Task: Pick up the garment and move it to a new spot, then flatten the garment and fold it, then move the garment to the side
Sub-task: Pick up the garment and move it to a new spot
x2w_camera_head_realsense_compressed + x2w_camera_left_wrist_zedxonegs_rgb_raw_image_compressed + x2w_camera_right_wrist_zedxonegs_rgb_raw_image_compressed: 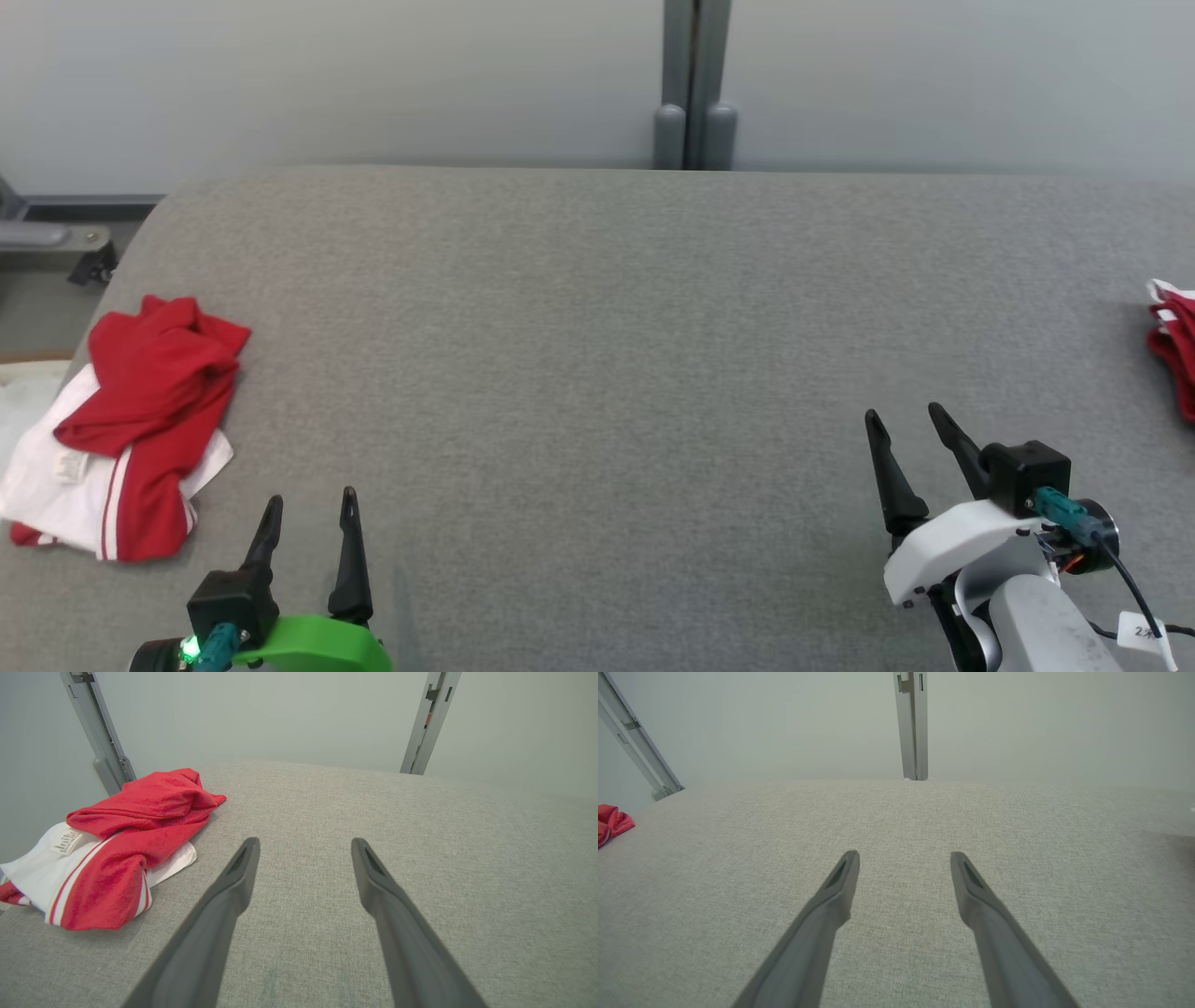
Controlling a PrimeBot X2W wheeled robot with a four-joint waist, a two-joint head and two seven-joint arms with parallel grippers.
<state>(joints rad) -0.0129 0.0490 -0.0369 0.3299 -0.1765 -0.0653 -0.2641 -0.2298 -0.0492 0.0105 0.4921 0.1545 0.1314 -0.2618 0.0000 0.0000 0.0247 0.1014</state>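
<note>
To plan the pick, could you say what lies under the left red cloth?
White cloth with a label shows under the red cloth, on the table; the rest is covered.

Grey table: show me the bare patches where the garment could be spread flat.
The whole middle of the grey table is bare, from the crumpled red-and-white garment at the left edge to the red cloth at the right edge. It is also bare between the open left pincer and right pincer. Those two edges are crowded.

Right hand (903, 855) spread over table (738, 868) (red garment (612, 821), probably).
</note>
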